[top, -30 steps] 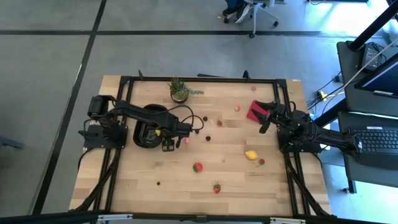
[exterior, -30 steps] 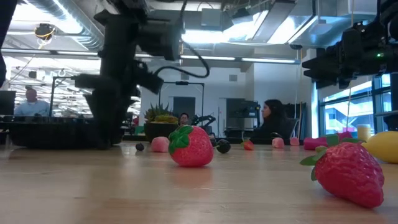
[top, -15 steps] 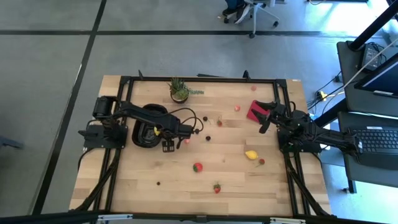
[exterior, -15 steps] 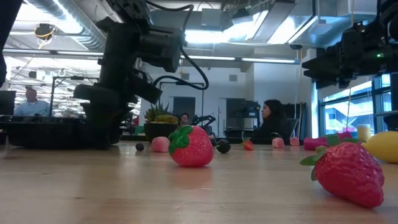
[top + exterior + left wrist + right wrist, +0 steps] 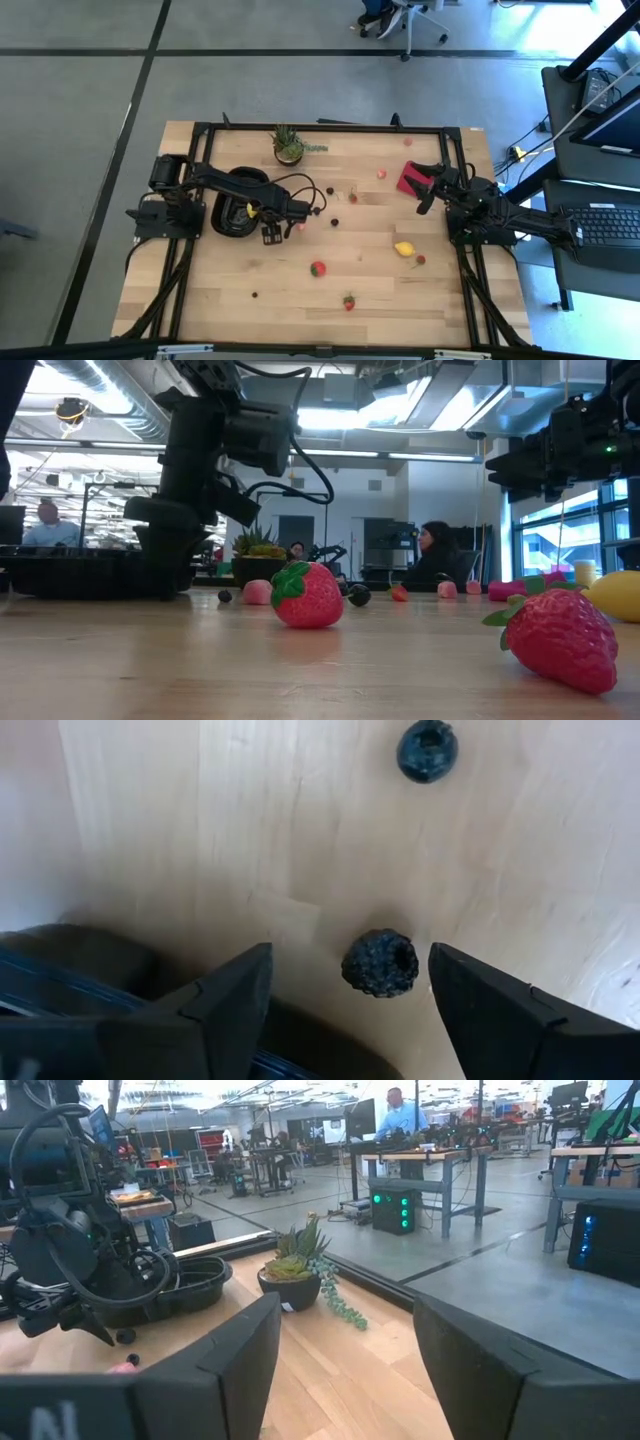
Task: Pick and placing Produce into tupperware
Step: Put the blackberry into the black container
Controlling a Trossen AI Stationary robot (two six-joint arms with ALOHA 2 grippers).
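Left gripper [image 5: 270,236] low beside tub [image 5: 236,203], fingers spread wide, empty; blackberry [image 5: 380,962] on wood between fingers, blueberry [image 5: 427,749] just beyond. Right gripper [image 5: 425,196] raised near red square [image 5: 409,179], fingers apart, nothing between.

Tub: one, black, near left edge; one yellow piece [image 5: 251,210] inside.

On table, counted from above: two strawberries [image 5: 317,268] [image 5: 349,301], one lemon [image 5: 404,249], several small pink and dark berries, scattered, too tiny for exact count. One plant [image 5: 288,146] at far edge.
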